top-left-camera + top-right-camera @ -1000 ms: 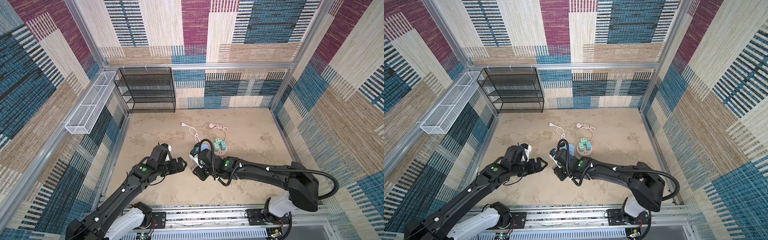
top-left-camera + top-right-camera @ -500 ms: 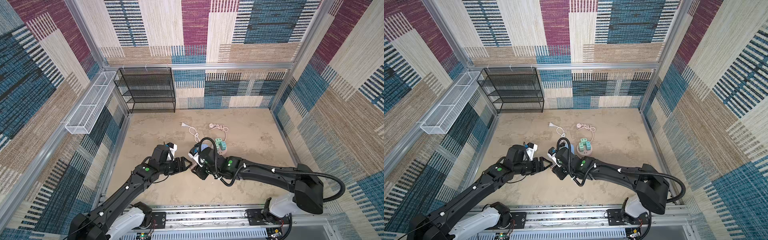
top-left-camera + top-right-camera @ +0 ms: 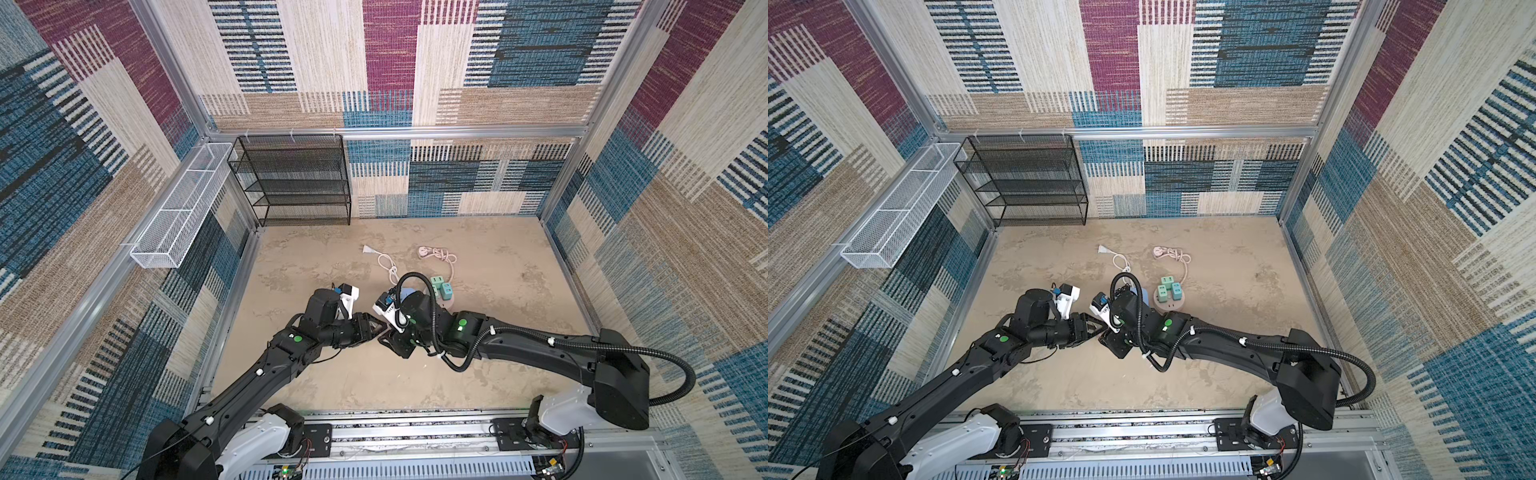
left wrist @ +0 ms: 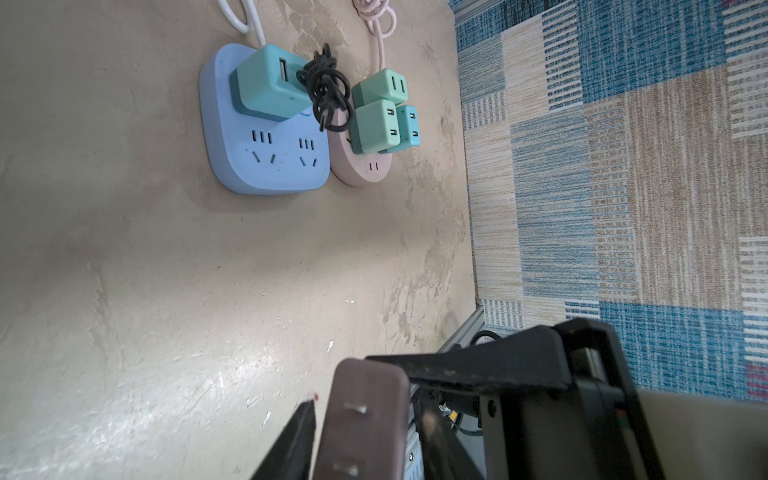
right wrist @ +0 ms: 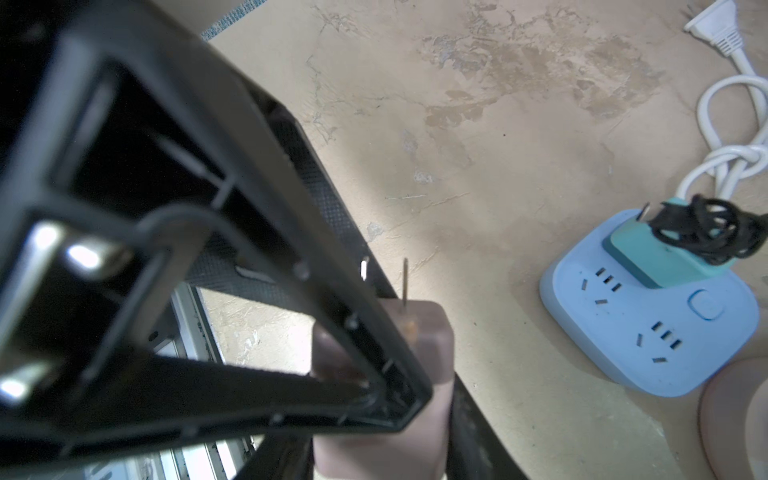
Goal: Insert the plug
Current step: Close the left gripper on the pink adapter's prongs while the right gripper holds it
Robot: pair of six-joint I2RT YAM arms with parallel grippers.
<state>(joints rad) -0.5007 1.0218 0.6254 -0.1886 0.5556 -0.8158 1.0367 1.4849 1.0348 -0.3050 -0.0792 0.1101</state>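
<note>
A mauve plug (image 4: 365, 415) with two metal prongs hangs above the floor, where both grippers meet. My left gripper (image 4: 345, 386) is closing on it, one finger on each side. My right gripper (image 5: 378, 449) is shut on the same plug (image 5: 428, 332) from below, and the left gripper's finger crosses in front. In both top views the left gripper (image 3: 376, 328) (image 3: 1096, 328) and right gripper (image 3: 388, 338) (image 3: 1106, 336) touch tip to tip and hide the plug. The blue power strip (image 4: 266, 166) (image 5: 648, 332) lies just beyond, with free sockets and a teal adapter (image 4: 266, 83) in it.
A round pink power strip (image 4: 365, 170) (image 3: 446, 301) with three green adapters sits beside the blue one. A white cord (image 3: 386, 266) and a pink cord (image 3: 436, 253) lie behind them. A black mesh rack (image 3: 291, 178) and a white wire basket (image 3: 178, 208) stand at the back left.
My left gripper has moved right to meet the right gripper and is closing its fingers on the plug. The right gripper has stayed shut on the plug, nearly in place.
</note>
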